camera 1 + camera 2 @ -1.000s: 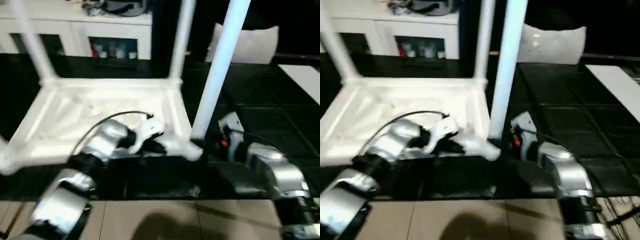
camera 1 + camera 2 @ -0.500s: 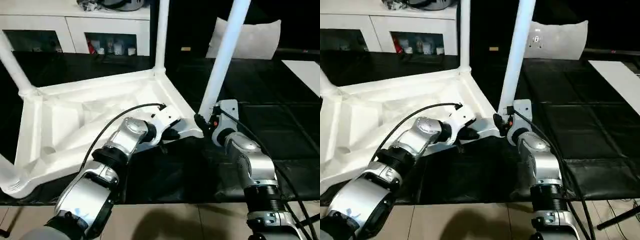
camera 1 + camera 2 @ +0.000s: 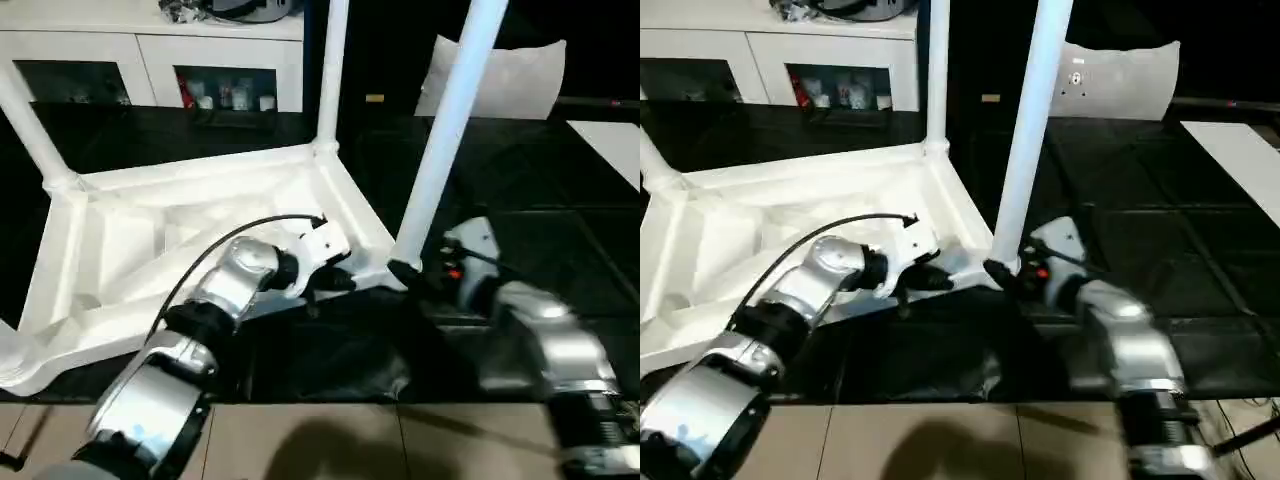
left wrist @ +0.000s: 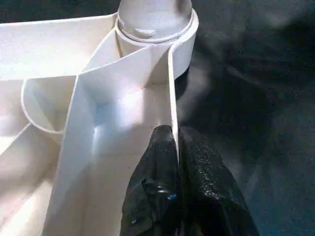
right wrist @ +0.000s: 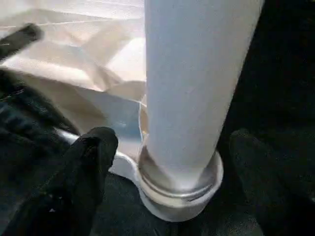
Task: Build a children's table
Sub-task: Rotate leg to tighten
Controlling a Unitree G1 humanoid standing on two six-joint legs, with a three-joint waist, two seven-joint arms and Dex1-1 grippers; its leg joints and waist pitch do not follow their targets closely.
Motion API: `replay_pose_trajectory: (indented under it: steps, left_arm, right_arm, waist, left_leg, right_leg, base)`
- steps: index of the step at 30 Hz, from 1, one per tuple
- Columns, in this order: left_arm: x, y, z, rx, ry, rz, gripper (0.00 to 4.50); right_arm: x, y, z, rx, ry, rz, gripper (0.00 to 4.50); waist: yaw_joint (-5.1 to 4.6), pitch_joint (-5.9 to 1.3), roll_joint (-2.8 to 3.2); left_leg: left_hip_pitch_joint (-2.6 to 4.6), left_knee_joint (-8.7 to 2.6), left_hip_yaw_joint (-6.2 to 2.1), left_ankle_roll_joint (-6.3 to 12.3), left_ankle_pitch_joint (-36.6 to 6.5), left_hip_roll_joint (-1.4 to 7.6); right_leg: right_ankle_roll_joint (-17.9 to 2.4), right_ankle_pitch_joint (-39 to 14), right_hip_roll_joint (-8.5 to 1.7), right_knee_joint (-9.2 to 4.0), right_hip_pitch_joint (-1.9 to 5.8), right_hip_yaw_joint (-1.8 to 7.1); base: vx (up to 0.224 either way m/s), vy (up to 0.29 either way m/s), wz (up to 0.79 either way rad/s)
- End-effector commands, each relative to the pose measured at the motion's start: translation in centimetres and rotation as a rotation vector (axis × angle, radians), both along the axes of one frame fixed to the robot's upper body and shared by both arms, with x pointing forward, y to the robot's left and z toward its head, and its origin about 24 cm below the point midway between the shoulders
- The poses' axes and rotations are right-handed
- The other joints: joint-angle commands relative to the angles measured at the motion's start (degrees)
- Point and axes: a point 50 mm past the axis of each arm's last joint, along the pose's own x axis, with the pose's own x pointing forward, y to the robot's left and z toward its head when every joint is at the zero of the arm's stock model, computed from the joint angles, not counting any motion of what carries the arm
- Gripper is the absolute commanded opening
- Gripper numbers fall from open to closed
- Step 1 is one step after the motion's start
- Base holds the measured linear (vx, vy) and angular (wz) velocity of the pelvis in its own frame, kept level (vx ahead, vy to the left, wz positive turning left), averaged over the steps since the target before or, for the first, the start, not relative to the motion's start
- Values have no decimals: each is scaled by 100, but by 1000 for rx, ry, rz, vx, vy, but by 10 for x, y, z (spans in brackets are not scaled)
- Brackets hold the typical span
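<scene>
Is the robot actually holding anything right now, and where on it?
The left gripper pinches the thin side wall of the upturned table top. The right gripper is open around a leg, not gripping.

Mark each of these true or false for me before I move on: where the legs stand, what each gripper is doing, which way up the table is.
1. The table top lies underside up. True.
2. The left gripper is shut on the top's thin edge wall. True.
3. The right gripper is clamped on the near leg. False: its fingers stand apart on either side of the leg's base.
4. The near leg lies flat on the mat. False: it stands in its corner socket.
</scene>
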Motion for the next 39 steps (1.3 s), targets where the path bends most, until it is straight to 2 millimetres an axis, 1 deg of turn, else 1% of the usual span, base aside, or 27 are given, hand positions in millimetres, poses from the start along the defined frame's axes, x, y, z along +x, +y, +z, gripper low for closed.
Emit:
replay_pose_trajectory:
  steps: [1, 3, 4, 5, 6, 7, 8, 11, 12, 13, 14, 17, 18, 19, 20, 21, 23, 24, 27, 28, 29, 32, 34, 36, 37, 38, 39]
  left_arm:
    - [-4, -5, 16, -37, -39, -156, 0]
    - [-7, -3, 15, -34, -24, -180, 0]
    - [-11, -1, 14, -23, -25, -240, 0]
    - [-12, 0, 14, -20, -26, -251, 0]
    - [-17, 3, 12, 2, -20, -311, 0]
    - [-19, 5, 12, 15, -11, -334, 0]
    - [-19, 6, 11, 19, -9, -341, 0]
    - [-22, 8, 11, 35, -7, -378, 0]
    - [-24, 10, 11, 42, 3, -400, 0]
    - [-25, 11, 11, 49, 10, -421, 0]
    - [-27, 12, 11, 57, 16, -437, 0]
    - [-28, 15, 11, 77, 16, -463, 0]
    - [-28, 16, 11, 85, 17, -472, 0]
    - [-29, 16, 11, 90, 18, -478, 0]
    - [-30, 18, 11, 95, 21, -491, 0]
    - [-30, 18, 11, 95, 21, -492, 0]
    - [-31, 18, 11, 96, 22, -499, 0]
    - [-31, 18, 11, 97, 22, -501, 0]
    - [-32, 19, 11, 97, 25, -504, 0]
    - [-32, 19, 11, 97, 25, -505, 0]
    - [-32, 19, 11, 97, 25, -505, 0]
    - [-32, 19, 11, 96, 29, -506, 0]
    - [-33, 19, 11, 95, 31, -506, 0]
    - [-33, 20, 11, 97, 33, -505, 0]
    - [-33, 20, 10, 97, 33, -505, 0]
    - [-33, 20, 10, 97, 34, -504, 0]
    - [-33, 20, 10, 97, 35, -504, 0]
  right_arm:
    - [-5, -7, 7, 1, -22, 108, 441]
    - [-8, -9, 8, -6, -22, 151, 446]
    - [-13, -11, 8, -30, -13, 231, 446]
    - [-13, -11, 8, -34, -11, 245, 446]
    - [-19, -13, 7, -53, 4, 328, 446]
    - [-20, -13, 7, -58, 10, 361, 446]
    - [-21, -13, 7, -59, 12, 371, 446]
    - [-23, -12, 7, -52, 30, 430, 446]
    - [-26, -11, 6, -33, 65, 480, 446]
    - [-28, -10, 5, -21, 91, 521, 417]
    - [-29, -9, 3, -20, 107, 540, 417]
    - [-29, -5, 1, -4, 139, 571, 403]
    - [-28, -4, 1, 8, 143, 584, 378]
    - [-28, -3, 1, 16, 145, 594, 378]
    - [-28, 0, 0, 31, 156, 610, 366]
    - [-28, 0, 0, 33, 157, 613, 361]
    - [-27, 2, -1, 45, 164, 625, 340]
    - [-27, 3, -1, 50, 166, 630, 340]
    - [-27, 5, 0, 61, 171, 649, 310]
    - [-27, 5, 0, 64, 172, 656, 310]
    - [-27, 5, 0, 66, 173, 660, 287]
    - [-29, 7, -1, 81, 191, 681, 271]
    - [-30, 7, -1, 84, 197, 687, 246]
    - [-31, 7, -2, 88, 209, 699, 238]
    - [-31, 7, -2, 89, 210, 700, 226]
    - [-32, 8, -3, 91, 216, 707, 226]
    - [-33, 8, -3, 92, 218, 710, 218]
  waist:
    - [29, -428, -33]
    - [33, -428, -39]
    - [53, -421, -41]
    - [53, -421, -41]
    - [78, -416, -34]
    - [102, -419, -37]
    - [130, -414, -30]
    - [166, -405, -32]
    - [171, -402, -30]
    - [182, -401, -30]
    - [185, -404, -53]
    - [203, -402, -37]
    - [209, -402, -35]
    - [217, -398, -41]
    - [221, -398, -41]
    - [239, -402, -29]
    - [250, -413, -26]
    - [253, -413, -25]
    - [258, -424, -23]
    - [259, -425, -27]
    - [262, -424, -26]
    - [261, -417, -28]
    - [265, -411, -27]
    - [266, -412, -25]
    - [263, -411, -24]
    - [266, -411, -31]
    - [268, -414, -28]
  left_leg:
    - [-40, -341, -167, 779, 315, 418]
    - [-36, -344, -168, 769, 311, 430]
    - [-31, -345, -159, 756, 242, 430]
    - [-31, -345, -159, 756, 242, 430]
    - [-25, -348, -161, 755, 231, 433]
    - [-32, -349, -161, 761, 218, 451]
    - [-20, -350, -159, 754, 227, 460]
    - [-11, -356, -160, 666, 159, 467]
    - [-14, -360, -158, 646, 128, 466]
    - [-11, -362, -155, 631, 65, 468]
    - [-23, -360, -159, 622, 67, 477]
    - [-22, -358, -152, 580, 75, 454]
    - [-19, -360, -153, 556, 61, 451]
    - [-17, -364, -146, 530, 30, 437]
    - [-23, -362, -143, 512, 21, 427]
    - [-18, -364, -143, 483, 25, 431]
    - [-12, -363, -151, 467, 75, 452]
    - [-14, -363, -156, 465, 92, 458]
    - [-15, -359, -171, 483, 198, 486]
    - [-24, -354, -165, 494, 212, 477]
    - [-23, -353, -160, 497, 213, 467]
    - [-24, -357, -155, 486, 171, 458]
    - [-24, -359, -144, 447, 93, 438]
    - [-19, -365, -156, 424, 90, 456]
    - [-9, -367, -155, 412, 72, 458]
    - [-21, -363, -149, 404, 75, 442]
    - [-16, -367, -153, 403, 93, 446]
  right_leg:
    - [-405, -785, -594, -369, 516, 553]
    - [-406, -825, -595, -372, 511, 556]
    - [-383, -938, -593, -390, 504, 554]
    - [-383, -938, -593, -390, 504, 554]
    - [-371, -995, -586, -399, 497, 547]
    - [-358, -997, -594, -389, 506, 554]
    - [-364, -991, -588, -388, 486, 551]
    - [-364, -1150, -596, -408, 479, 543]
    - [-347, -1213, -599, -420, 484, 542]
    - [-321, -1300, -594, -431, 489, 540]
    - [-298, -1297, -595, -423, 492, 541]
    - [-237, -1378, -589, -444, 481, 535]
    - [-218, -1421, -588, -445, 480, 532]
    - [-156, -1520, -576, -470, 481, 525]
    - [-131, -1565, -576, -470, 484, 519]
    - [-80, -1605, -571, -479, 478, 518]
    - [-88, -1506, -572, -460, 470, 522]
    - [-102, -1466, -576, -451, 469, 523]
    - [-195, -1231, -587, -409, 469, 531]
    - [-217, -1175, -592, -401, 476, 536]
    - [-216, -1176, -592, -403, 477, 536]
    - [-174, -1298, -583, -424, 481, 526]
    - [-84, -1483, -579, -462, 484, 519]
    - [-61, -1501, -576, -456, 475, 517]
    - [-56, -1522, -578, -467, 468, 517]
    - [-43, -1522, -574, -465, 477, 518]
    - [-38, -1508, -573, -460, 477, 517]
  base:
    - [0, 0, 0]
    - [0, 0, 0]
    - [0, 0, 0]
    - [0, 0, 0]
    - [0, 0, 0]
    - [0, 0, 0]
    - [0, 0, 0]
    - [0, 0, 0]
    - [0, 0, 0]
    - [0, 0, 0]
    - [0, 0, 0]
    - [0, 0, 0]
    - [0, 0, 0]
    - [0, 0, 0]
    - [0, 0, 0]
    - [0, 0, 0]
    - [0, 0, 0]
    - [0, 0, 0]
    - [0, 0, 0]
    - [0, 0, 0]
    - [0, 0, 0]
    - [0, 0, 0]
    - [0, 0, 0]
    - [0, 0, 0]
    - [0, 0, 0]
    - [0, 0, 0]
    - [0, 0, 0]
